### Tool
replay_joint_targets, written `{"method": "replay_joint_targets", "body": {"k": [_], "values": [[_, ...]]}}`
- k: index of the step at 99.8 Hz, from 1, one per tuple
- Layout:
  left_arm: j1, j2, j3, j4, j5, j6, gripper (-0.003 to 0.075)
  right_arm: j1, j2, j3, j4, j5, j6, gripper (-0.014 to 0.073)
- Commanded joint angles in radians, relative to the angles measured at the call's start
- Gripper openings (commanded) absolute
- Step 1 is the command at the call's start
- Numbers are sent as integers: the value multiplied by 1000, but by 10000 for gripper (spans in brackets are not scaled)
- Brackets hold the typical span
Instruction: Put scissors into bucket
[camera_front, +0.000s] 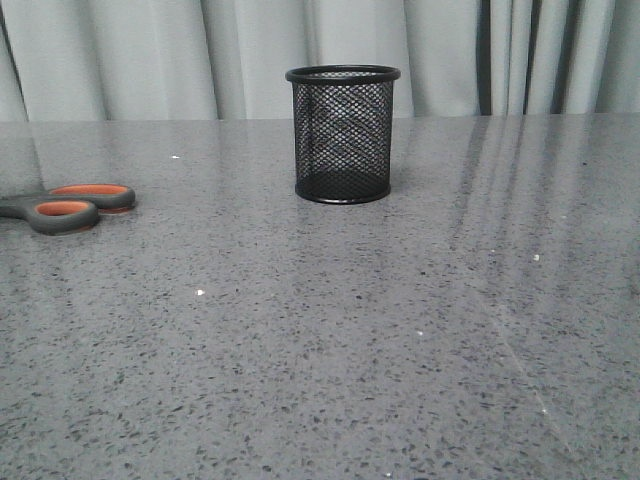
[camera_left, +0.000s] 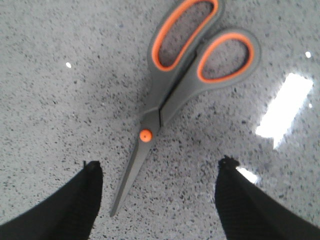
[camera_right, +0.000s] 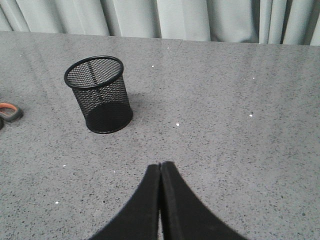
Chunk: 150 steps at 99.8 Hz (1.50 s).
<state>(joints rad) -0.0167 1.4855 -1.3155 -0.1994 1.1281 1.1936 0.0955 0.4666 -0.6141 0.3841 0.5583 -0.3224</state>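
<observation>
The scissors (camera_left: 170, 95) lay untouched between the left gripper's (camera_left: 159, 172) wide-spread, empty fingers (camera_left: 85, 187) — a descent and grasp judged next; right gripper (camera_right: 160, 172) was pressed closed, bucket (camera_front: 342, 135) upright at frame centre.

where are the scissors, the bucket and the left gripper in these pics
scissors (camera_left: 160, 102), left wrist view, on the grey handle shank just above the orange pivot
bucket (camera_front: 342, 135), front view, on the mesh wall
left gripper (camera_left: 159, 192), left wrist view, midway between its open jaws
</observation>
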Motion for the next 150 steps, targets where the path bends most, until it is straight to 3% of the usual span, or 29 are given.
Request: {"method": "replay_joint_targets", "body": {"k": [1,10,17,150], "values": [[53,-30,-32,-129,11,148,459,7,15,-38,4,-61,-11,-58],[84,-30,-32,-187,39,333,459,7,15,-38,4,-61,-11,-58],[88,-27,-32,-191,39,374,456,7,15,-38,4,-61,-11,-58],[70,286,-132,-128,-7,424,438,7,15,-38,4,24,-11,-58]]}}
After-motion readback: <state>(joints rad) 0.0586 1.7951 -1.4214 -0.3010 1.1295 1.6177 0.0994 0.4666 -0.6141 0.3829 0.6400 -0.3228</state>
